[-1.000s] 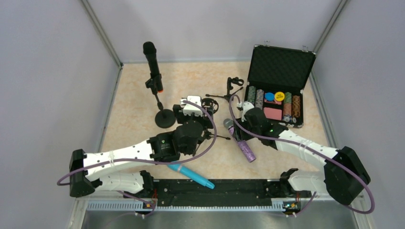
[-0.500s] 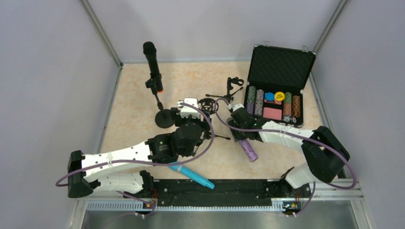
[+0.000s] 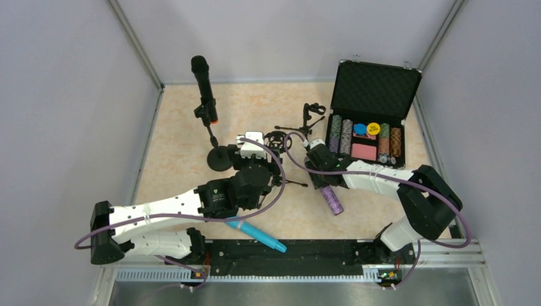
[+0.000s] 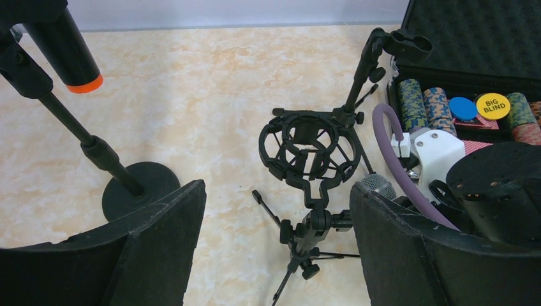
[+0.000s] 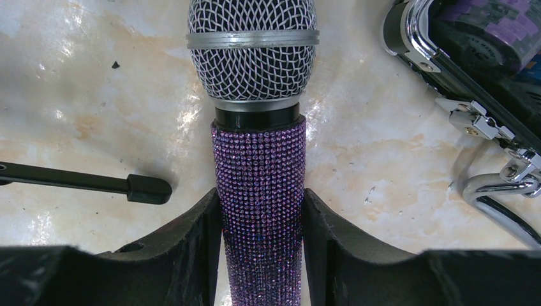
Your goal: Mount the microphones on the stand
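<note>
The purple glitter microphone [image 5: 260,153] with a silver grille lies flat on the table. My right gripper [image 5: 260,194] is shut on its body just below the grille, both pads against it. In the top view it is the purple microphone [image 3: 331,200] under the right gripper [image 3: 317,167]. My left gripper [image 4: 275,191] stands open beside a small tripod stand with an empty shock mount [image 4: 311,156]. The black microphone [image 3: 203,83] with an orange ring sits clipped in the round-base stand [image 3: 221,157]. The cyan microphone [image 3: 255,234] lies near the left arm.
A second tripod stand with an empty clip [image 3: 311,115] stands behind the shock mount. An open black poker chip case [image 3: 376,95] sits at the back right, its metal corner [image 5: 446,70] close to the purple microphone's grille. A tripod leg [image 5: 83,182] lies left of it.
The right gripper lowered onto the purple microphone, then its jaws narrowed onto the body. The left gripper edged slightly back beside the shock mount stand.
</note>
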You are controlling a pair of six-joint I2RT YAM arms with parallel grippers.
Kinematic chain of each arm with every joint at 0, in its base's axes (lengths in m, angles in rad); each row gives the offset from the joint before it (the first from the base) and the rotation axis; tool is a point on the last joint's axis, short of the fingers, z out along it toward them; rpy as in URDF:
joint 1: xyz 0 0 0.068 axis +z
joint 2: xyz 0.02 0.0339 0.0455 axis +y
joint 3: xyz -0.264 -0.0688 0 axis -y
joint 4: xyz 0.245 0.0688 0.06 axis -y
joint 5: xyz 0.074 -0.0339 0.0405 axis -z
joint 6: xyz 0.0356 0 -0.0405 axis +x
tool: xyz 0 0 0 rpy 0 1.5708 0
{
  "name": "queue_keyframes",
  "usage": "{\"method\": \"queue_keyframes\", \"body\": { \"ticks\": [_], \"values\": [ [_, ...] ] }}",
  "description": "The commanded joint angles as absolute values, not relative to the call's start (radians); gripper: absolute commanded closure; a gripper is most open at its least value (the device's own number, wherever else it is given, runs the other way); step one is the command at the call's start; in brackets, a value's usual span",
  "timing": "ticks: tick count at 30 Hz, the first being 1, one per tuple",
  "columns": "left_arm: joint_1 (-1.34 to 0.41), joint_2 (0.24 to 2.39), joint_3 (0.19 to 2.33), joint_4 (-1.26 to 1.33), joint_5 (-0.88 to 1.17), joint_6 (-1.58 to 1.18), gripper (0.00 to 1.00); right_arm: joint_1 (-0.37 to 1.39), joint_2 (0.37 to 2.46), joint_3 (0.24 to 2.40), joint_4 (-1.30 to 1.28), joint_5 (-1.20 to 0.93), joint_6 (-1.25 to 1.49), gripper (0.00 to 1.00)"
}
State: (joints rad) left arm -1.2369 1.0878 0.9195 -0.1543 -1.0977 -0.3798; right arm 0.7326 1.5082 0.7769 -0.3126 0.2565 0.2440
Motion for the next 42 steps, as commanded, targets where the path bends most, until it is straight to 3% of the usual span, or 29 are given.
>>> {"method": "queue_keyframes", "body": {
  "ticks": [1, 5, 27, 33, 42],
  "values": [
    [-1.241, 1.062, 0.919, -0.160, -1.117, -0.395, 0.13, 0.739, 1.539, 0.793, -0.318, 0.266, 0.259, 0.84],
    [-1.241, 1.062, 0.924, -0.169, -1.117, -0.399, 0.13, 0.739, 1.500, 0.789, -0.316, 0.275, 0.260, 1.00],
    [-1.240, 1.081, 0.909, -0.219, -1.033, -0.428, 0.09, 0.736, 1.081, 0.677, -0.117, 0.167, 0.211, 1.00],
    [-1.237, 1.113, 0.942, -0.234, -0.892, -0.399, 0.01, 0.736, 0.921, 0.591, 0.053, 0.063, 0.242, 1.00],
    [-1.150, 1.211, 1.087, -0.328, -0.611, -0.370, 0.01, 0.736, 0.693, 0.463, 0.257, 0.053, 0.288, 1.00]
  ]
}}
